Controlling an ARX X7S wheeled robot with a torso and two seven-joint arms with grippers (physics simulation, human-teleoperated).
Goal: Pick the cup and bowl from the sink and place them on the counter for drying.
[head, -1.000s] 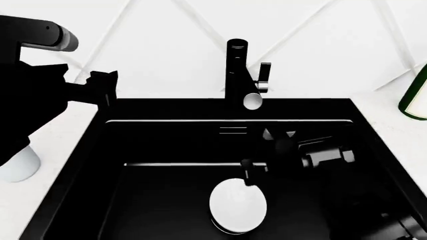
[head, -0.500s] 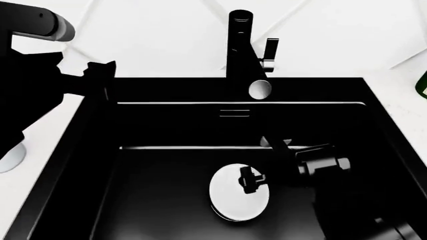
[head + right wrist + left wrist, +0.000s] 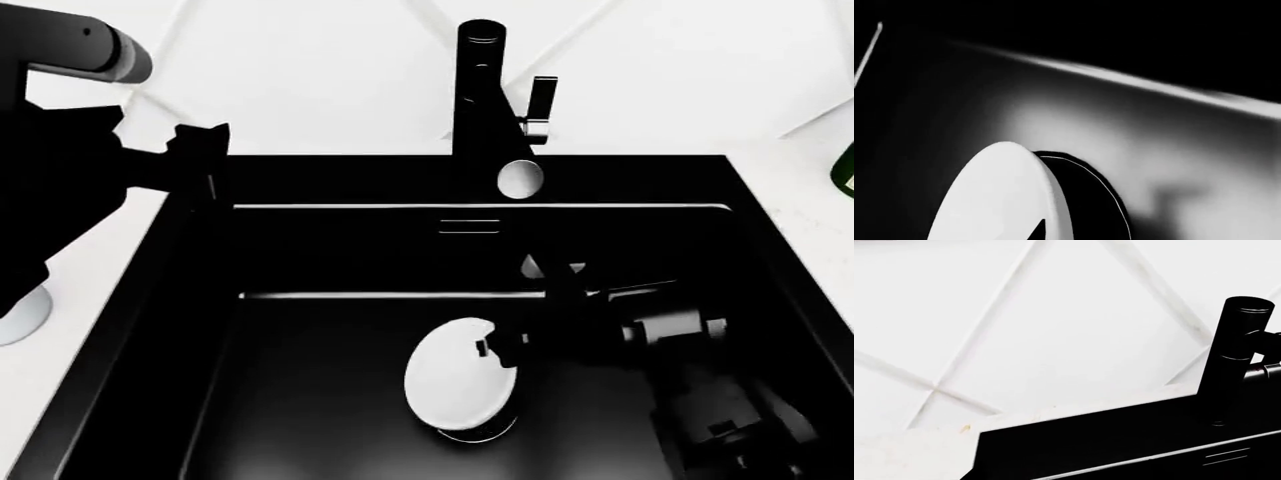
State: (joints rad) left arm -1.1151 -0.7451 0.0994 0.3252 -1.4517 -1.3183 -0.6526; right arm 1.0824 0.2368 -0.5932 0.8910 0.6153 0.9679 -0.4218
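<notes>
The right pincer [image 3: 491, 348] hides part of the bowl's [image 3: 458, 387] rim.

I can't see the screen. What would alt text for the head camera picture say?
A black robot gripper reaches into a matte black sink and meets the edge of a white bowl. A tall black faucet stands behind the basin, and the other arm's gripper hangs above the sink's left rim.

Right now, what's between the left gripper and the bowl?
In the head view, only bare black sink: its rim, left wall and floor. The left gripper hangs over the sink's back-left corner; the bowl is held tilted up off the floor by the right gripper.
</notes>
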